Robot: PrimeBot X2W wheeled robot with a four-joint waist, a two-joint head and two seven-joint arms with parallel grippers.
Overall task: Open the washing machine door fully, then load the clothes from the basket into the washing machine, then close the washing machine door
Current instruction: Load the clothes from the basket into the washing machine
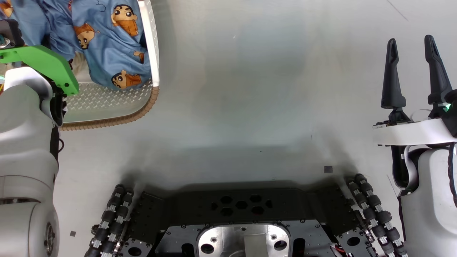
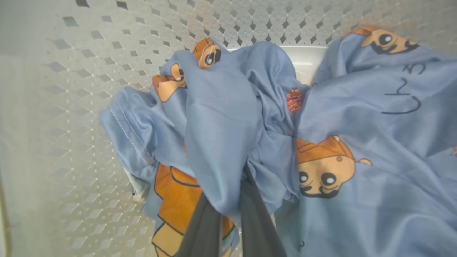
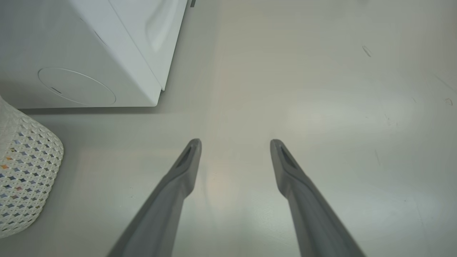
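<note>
The left gripper [image 2: 228, 214] has its jaws clenched on a fold of the light blue cartoon-print clothes [image 2: 221, 117] inside the cream-white perforated plastic basket [image 2: 71, 89], right gripper [image 3: 235, 146] jaws released, so imo a slow straight lift keeps trailing fabric off the brown woven rim [image 1: 153, 98].

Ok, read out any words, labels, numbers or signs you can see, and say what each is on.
Nothing reads clearly.
On the light blue cartoon-print clothes, left wrist view: dark brush-like strokes, likely printed script lying sideways, not readable.
Same clothes, head view: dark scribble cut by the picture's edge, unreadable.
On the white washing machine and cream perforated plastic basket: no lettering on the parts in view.
</note>
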